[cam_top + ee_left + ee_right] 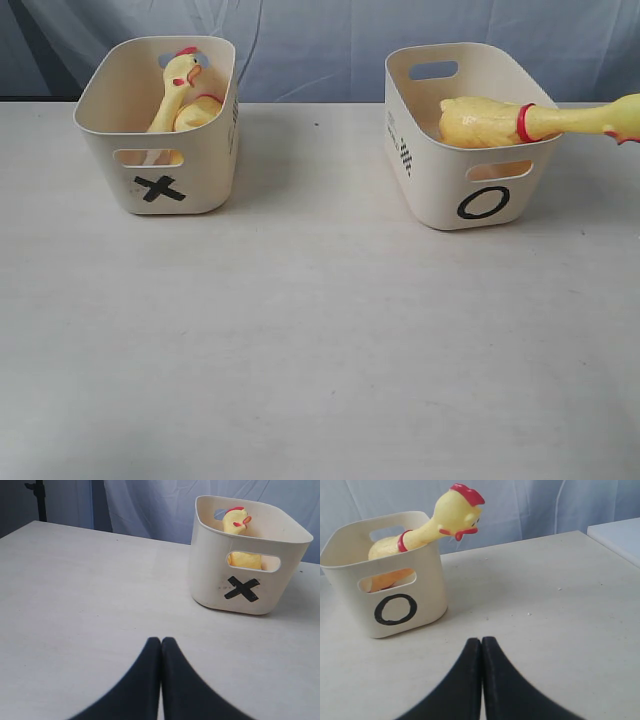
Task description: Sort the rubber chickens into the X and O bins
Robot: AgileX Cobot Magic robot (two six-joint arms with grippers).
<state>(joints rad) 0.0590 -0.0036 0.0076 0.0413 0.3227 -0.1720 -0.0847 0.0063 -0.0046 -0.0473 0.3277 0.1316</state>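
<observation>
Closest in, the left gripper (161,640): black jaws pressed together, nothing between them, pale desk (75,595) below. Ahead and off to the right of it stands the X bin (210,580), black cross facing those jaws, and there's a rubber chicken (235,521) inside. Its yellow head and red comb poke just above the rim, and more yellow shows through the slot handle.

Over to the right gripper (481,640), and it's the same picture: jaws pressed together, holding nothing.

Out on the exterior view, the O bin (535,195) sits well apart from the X bin, off to its right and level with it on the desk, both marks facing the camera. And look at this second chicken (480,122): body down in the O bin, red-ringed neck laid over the rim on the side away from the X bin, head sticking out clear of the tub.

Back in the X bin, a red neck ring shows beside the upright head. Whether that's one bird or two, can't tell.
</observation>
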